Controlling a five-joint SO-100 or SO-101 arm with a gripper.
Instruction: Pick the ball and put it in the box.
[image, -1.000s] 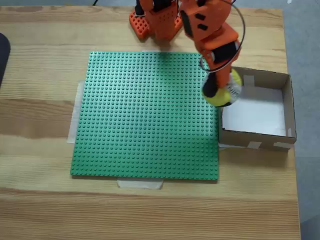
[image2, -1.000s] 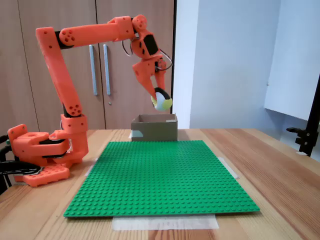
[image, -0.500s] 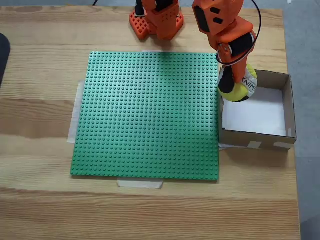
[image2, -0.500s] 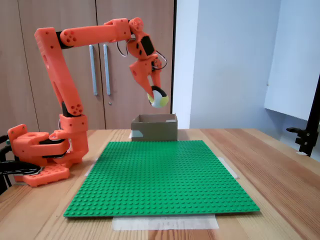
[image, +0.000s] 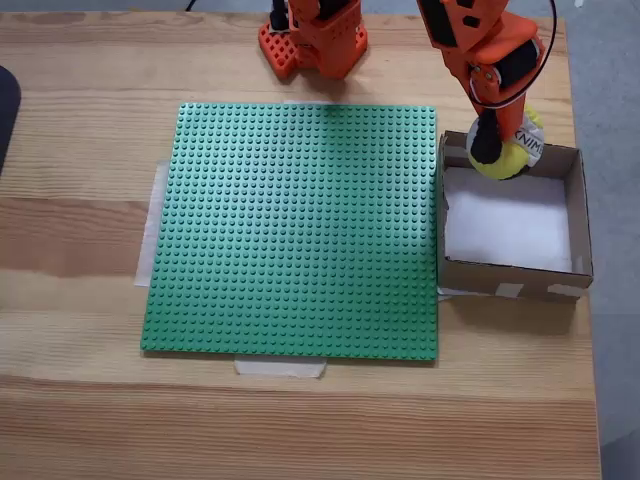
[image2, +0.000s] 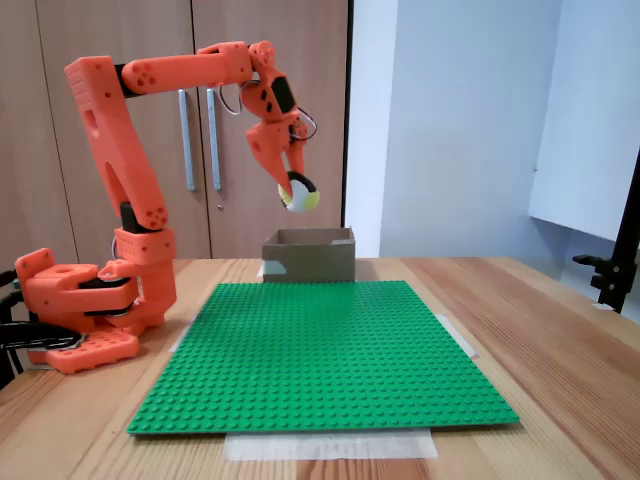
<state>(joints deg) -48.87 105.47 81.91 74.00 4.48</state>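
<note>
The yellow, white and black ball (image: 508, 153) (image2: 300, 194) hangs in the air, with my orange gripper (image: 498, 150) (image2: 296, 190) shut on it. From above, the ball shows over the far wall of the brown cardboard box (image: 578, 215), whose white bottom lies bare. From the table-level side, the ball floats clearly above the box (image2: 310, 256), toward its left end. The box stands to the right of the green baseplate (image: 295, 230) (image2: 320, 345).
The arm's orange base (image: 312, 40) (image2: 80, 315) sits at the table's far edge in the top-down view. Tape strips hold the baseplate to the wooden table (image: 80, 420). A dark object (image: 5, 110) pokes in at the left edge. Cupboard doors (image2: 200, 120) stand behind.
The arm has swung the held ball from over the baseplate's right edge to the right and farther back, ending above the box's far side. The grip has not changed.
</note>
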